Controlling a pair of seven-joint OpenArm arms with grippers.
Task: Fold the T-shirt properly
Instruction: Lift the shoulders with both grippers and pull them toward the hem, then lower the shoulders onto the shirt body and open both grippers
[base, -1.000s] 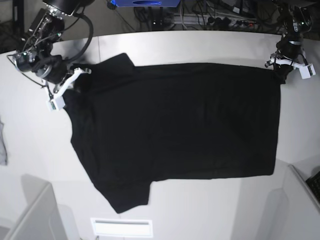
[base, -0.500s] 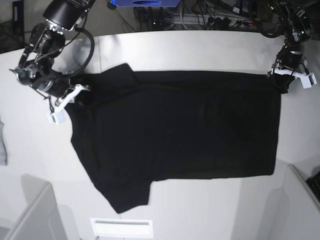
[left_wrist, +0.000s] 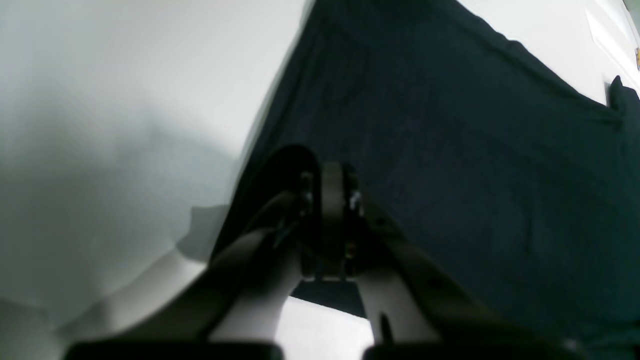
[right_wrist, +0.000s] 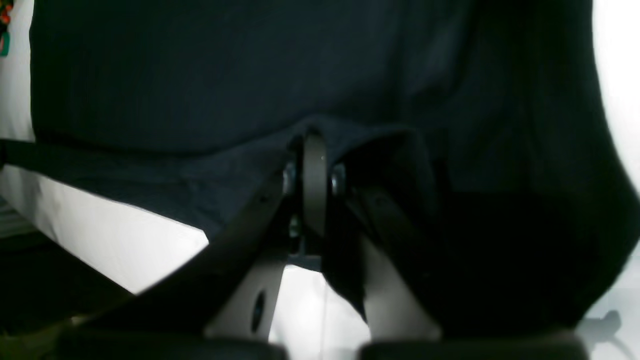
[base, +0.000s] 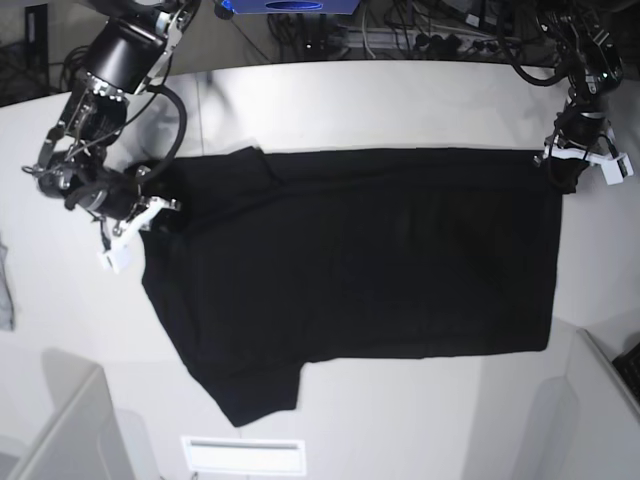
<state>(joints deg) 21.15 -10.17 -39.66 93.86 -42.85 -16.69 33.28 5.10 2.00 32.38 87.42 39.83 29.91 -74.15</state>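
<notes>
Base view: We see the black T-shirt (base: 370, 270) spread on the pale table (base: 80, 300). The right gripper (base: 165, 215) reaches down to the shirt's upper corner on the view's left. The left gripper (base: 562, 175) meets the opposite upper corner. Both arms enter from the view's top edge. A white rectangle (base: 243, 456) lies beyond the shirt's lower edge.

Left wrist view: The fingers are closed on the shirt near its corner; we see the fabric spread out beyond them, and a shadow (left_wrist: 200, 230) on the table alongside.

Right wrist view: The fingers are closed on a raised fold (right_wrist: 350, 132) of the shirt. Loose cloth hangs beside them.
</notes>
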